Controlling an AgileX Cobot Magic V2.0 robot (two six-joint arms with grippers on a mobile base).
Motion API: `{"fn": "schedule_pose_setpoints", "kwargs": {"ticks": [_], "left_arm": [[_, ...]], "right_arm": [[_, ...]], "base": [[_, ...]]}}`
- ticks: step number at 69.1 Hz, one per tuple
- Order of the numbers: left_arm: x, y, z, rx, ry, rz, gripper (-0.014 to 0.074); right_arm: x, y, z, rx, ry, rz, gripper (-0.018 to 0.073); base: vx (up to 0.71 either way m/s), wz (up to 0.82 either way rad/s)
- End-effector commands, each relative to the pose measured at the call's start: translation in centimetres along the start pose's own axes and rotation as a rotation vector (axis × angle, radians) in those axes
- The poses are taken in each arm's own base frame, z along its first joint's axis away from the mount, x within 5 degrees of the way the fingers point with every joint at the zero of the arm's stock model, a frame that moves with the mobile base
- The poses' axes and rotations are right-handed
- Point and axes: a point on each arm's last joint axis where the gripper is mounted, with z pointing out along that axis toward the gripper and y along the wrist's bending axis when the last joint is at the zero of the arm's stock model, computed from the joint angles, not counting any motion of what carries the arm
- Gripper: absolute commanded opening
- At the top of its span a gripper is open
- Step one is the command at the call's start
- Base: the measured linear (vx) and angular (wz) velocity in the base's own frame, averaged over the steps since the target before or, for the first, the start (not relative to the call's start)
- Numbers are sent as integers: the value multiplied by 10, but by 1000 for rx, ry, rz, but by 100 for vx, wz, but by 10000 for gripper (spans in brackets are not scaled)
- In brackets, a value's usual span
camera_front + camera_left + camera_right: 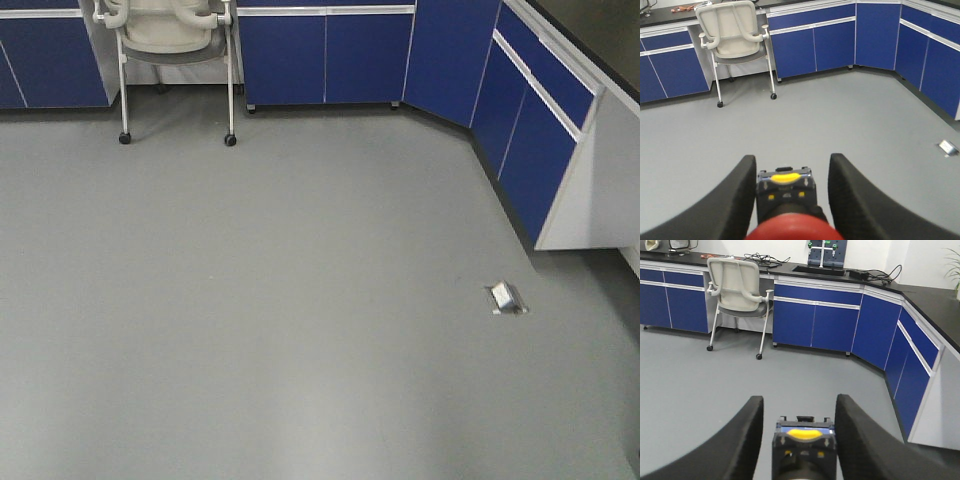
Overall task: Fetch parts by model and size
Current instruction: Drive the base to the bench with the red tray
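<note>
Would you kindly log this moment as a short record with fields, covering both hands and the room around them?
left hand: holds a red-capped switch between its fingers, above the floor
right hand: holds a second switch between its fingers; cap colour hidden
far ends of switches: each shows a yellow insert on a dark block
setting: grey floor, blue cabinets, wheeled chair
floor item: small metal floor box, near the cabinets on the image right in the front view
</note>
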Motion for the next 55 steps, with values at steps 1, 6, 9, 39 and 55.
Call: {"fn": "schedule_pose_setpoints", "kwargs": {"ticks": [1, 6, 9, 39, 55], "left_arm": [[-12, 1, 0, -3, -77, -5, -6], [-12, 1, 0, -3, -77, -5, -6], [-12, 1, 0, -3, -77, -5, -6], [-12, 1, 0, -3, -77, -5, -6], [-12, 1, 0, -3, -77, -5, -6]], "right_arm": [[-14, -1, -2, 11, -88, -11, -5], [-14, -1, -2, 11, -88, -11, -5], [-14, -1, -2, 11, -88, -11, -5], [-14, -1, -2, 11, -88, -11, -5], [-14, -1, -2, 11, -88, -11, -5]], "base": [[65, 5], [65, 4], [64, 3], [63, 0], [61, 1]]}}
